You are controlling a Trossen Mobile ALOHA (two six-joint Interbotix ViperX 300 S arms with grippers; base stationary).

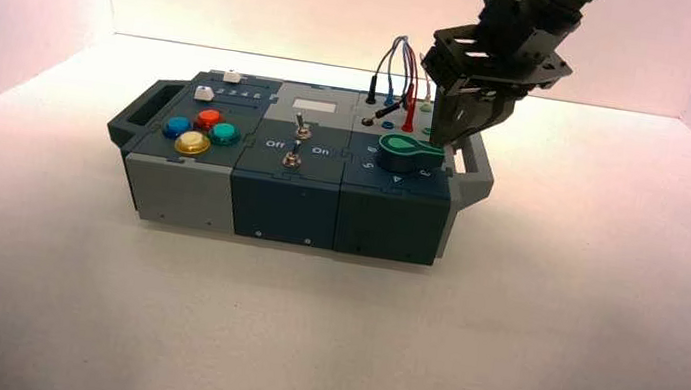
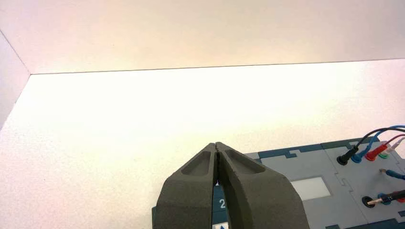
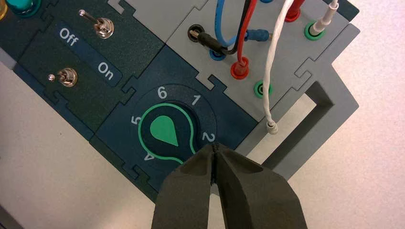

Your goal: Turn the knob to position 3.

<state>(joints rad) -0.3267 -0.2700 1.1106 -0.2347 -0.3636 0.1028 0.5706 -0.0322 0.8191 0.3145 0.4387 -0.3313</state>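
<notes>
Green-capped knob (image 3: 165,131) w/ right gripper (image 3: 215,150) fingers pressed together at its edge, holding nothing, left gripper (image 2: 216,148) closed, empty

The box (image 1: 287,187) looks like matt moulded plastic in grey and dark blue, and the knob (image 3: 166,132) has the same dull finish under its brighter green cap. The two toggle switches (image 3: 102,26) are shiny bare metal — the domed push buttons (image 1: 201,131) are glossy, translucent plastic. Both grippers' fingers (image 3: 248,191) are matt dark plastic, faintly grainy, and the wires (image 3: 239,28) wear smooth coloured sheathing.
</notes>
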